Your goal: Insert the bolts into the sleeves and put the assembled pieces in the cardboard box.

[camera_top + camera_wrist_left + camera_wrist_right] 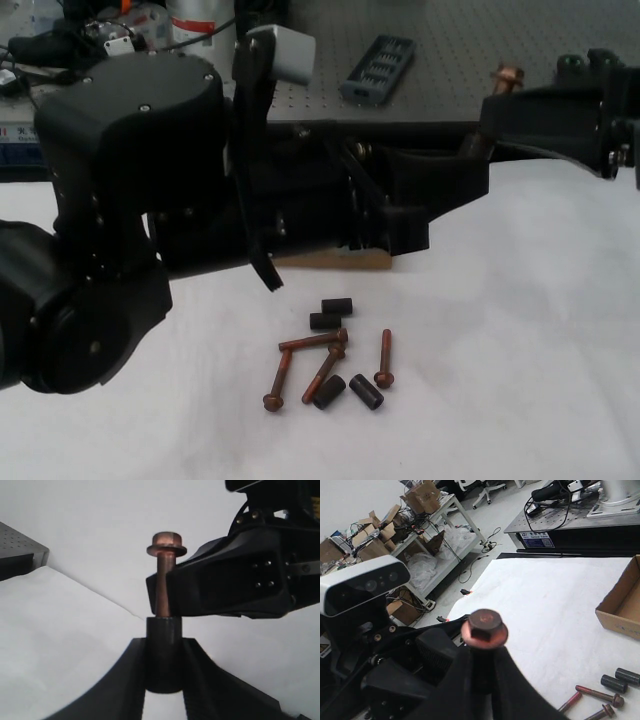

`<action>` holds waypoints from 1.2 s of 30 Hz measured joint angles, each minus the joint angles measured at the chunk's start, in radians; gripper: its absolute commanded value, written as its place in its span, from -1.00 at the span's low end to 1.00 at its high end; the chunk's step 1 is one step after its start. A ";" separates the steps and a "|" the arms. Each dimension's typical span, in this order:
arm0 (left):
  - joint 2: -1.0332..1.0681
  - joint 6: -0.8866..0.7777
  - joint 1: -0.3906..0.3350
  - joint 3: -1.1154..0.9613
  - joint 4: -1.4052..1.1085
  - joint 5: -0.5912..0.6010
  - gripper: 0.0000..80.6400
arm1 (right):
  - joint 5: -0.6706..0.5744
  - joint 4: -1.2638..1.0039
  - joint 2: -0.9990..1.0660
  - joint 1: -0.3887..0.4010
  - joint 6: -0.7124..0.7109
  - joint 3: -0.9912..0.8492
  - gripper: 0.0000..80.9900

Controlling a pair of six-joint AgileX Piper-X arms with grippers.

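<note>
Gripping a black sleeve point(163, 667) between its two fingers, the left gripper point(163, 647) was clamped on the sleeve's sides. A copper bolt point(165, 570) stood in line with the sleeve, its shaft meeting the sleeve's open end and its flanged hex head well clear of it. How deep the shaft sat inside could not be told.

Right gripper point(484, 652): jaws closed on the same bolt's shaft, just under the head. In the left wrist view its black fingertip lay across the shaft between head and sleeve. Both grippers were raised off the white sheet point(520, 350).

Cardboard box point(619, 592): open-topped, on the sheet, apart from both grippers. In the high view a tan strip of it showed under the arms, mostly hidden.

Loose bolts point(313, 341) on the sheet, nearer the camera than the box: four, lying flat at different angles. Two of them touched or crossed near their heads.

Loose sleeves point(336, 306): four, short and black. Two lay side by side on the box side of the bolts. The other two sat among the bolt ends.

Behind the sheet ran a grey perforated bench top point(450, 40).
</note>
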 measured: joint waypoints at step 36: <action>0.181 0.360 0.237 -0.228 0.440 -0.091 -0.99 | 0.177 0.462 -0.010 -0.002 -0.379 0.009 -0.11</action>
